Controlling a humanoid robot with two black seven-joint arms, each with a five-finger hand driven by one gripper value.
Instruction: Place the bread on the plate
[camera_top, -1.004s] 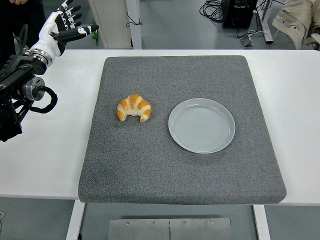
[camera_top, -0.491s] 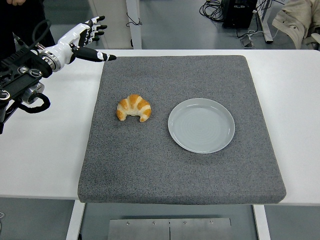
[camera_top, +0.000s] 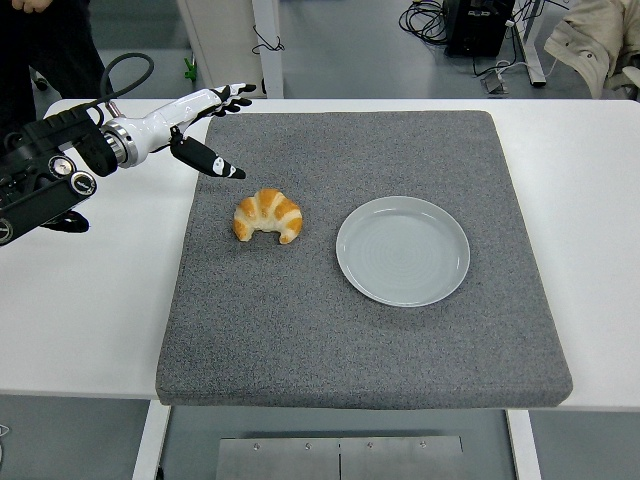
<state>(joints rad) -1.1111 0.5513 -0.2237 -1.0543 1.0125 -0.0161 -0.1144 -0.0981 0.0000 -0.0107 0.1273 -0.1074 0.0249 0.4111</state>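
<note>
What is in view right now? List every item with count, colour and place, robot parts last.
croissant: one, golden brown with pale stripes, left of centre on the mat, apart from the plate.
plate: one, pale grey, bare, right of the croissant on the mat.
mat: one, dark grey, square, covering the middle of the table.
table: one, white, under the mat.
cables: several, black, on the floor beyond the table.
person: one, dark clothing, top left corner, mostly cut off.
left robot hand: one, white with black fingertips, fingers spread, holding nothing, above the mat's far left corner, up and left of the croissant.
right robot hand: out of view.
</note>
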